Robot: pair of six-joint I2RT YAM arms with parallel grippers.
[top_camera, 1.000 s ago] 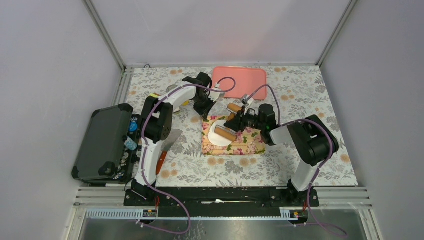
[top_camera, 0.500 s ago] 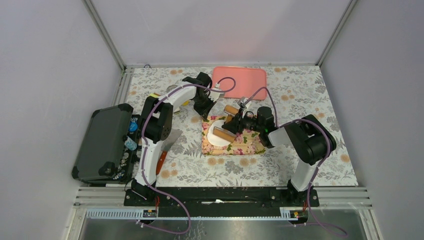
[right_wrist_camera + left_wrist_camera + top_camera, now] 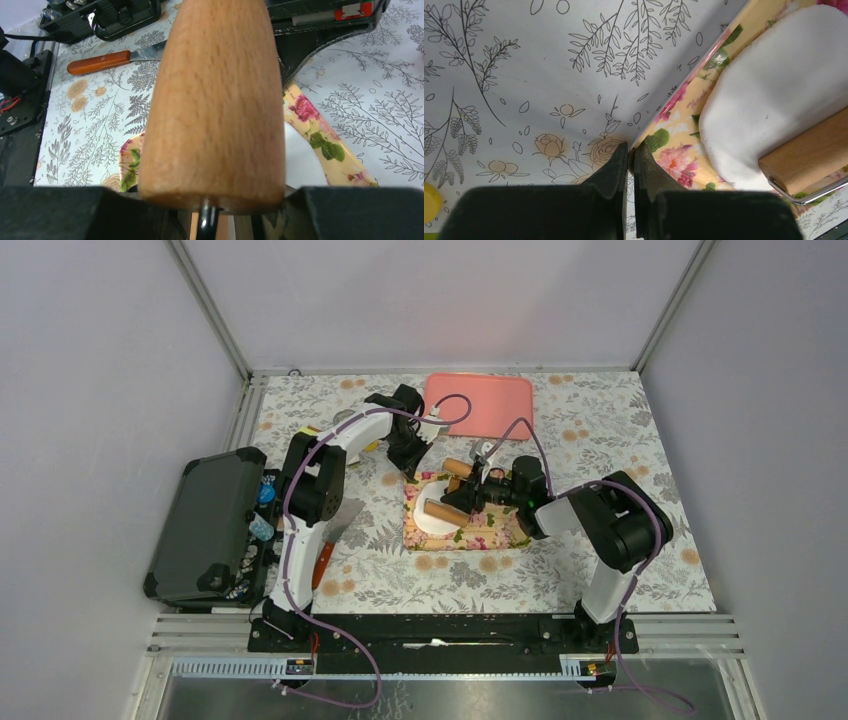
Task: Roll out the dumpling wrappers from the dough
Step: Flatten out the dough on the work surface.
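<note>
Floral mat (image 3: 492, 531) carried the dough (image 3: 769, 95), flat on its left part. Rolling pin (image 3: 447, 512) rested on it — right gripper (image 3: 478, 486) clamped the handle, left gripper (image 3: 631, 152) had jaws together at mat corner. Risk: w/ a weak hold the mat could slip & wrinkle the dough.

plain grey walls (image 3: 440, 300) around a floral-topped table (image 3: 620, 430), metal corner posts (image 3: 205, 305), even light.
</note>
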